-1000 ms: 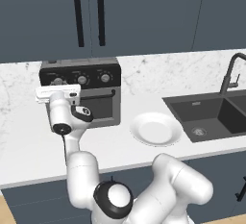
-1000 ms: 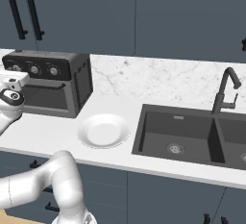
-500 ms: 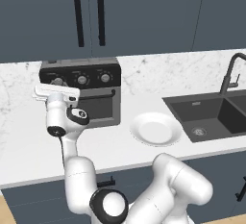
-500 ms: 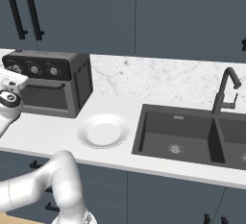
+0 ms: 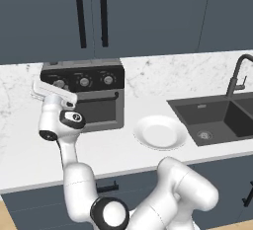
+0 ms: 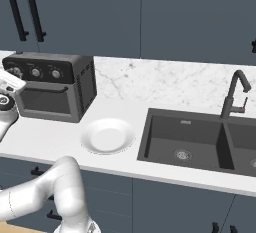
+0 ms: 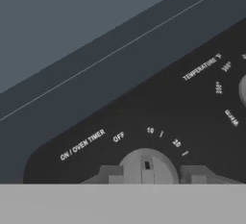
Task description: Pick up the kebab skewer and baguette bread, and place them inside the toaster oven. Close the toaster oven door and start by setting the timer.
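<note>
While the toaster oven [image 5: 84,95] sits door-shut at ten o'clock of the left base view, bare counter [image 5: 123,147] fronts it. From the right base view, its side wall clears the plate [image 6: 108,136]. Up close, the gripper [image 7: 146,177] straddles the timer knob [image 7: 147,166], fingertips [image 7: 111,175] flanking its rim.

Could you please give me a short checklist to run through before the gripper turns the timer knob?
1. toaster oven door closed: ok, it stands upright against the toaster oven.
2. gripper lined up with the timer knob: ok, a finger stands on each side of it.
3. Fingers clamped on the knob: cannot tell.
4. Right knob chosen: ok, its label reads ON / OVEN TIMER.
5. Food inside: cannot tell, the window is dark.
6. plate out of the arm's way: ok.
</note>
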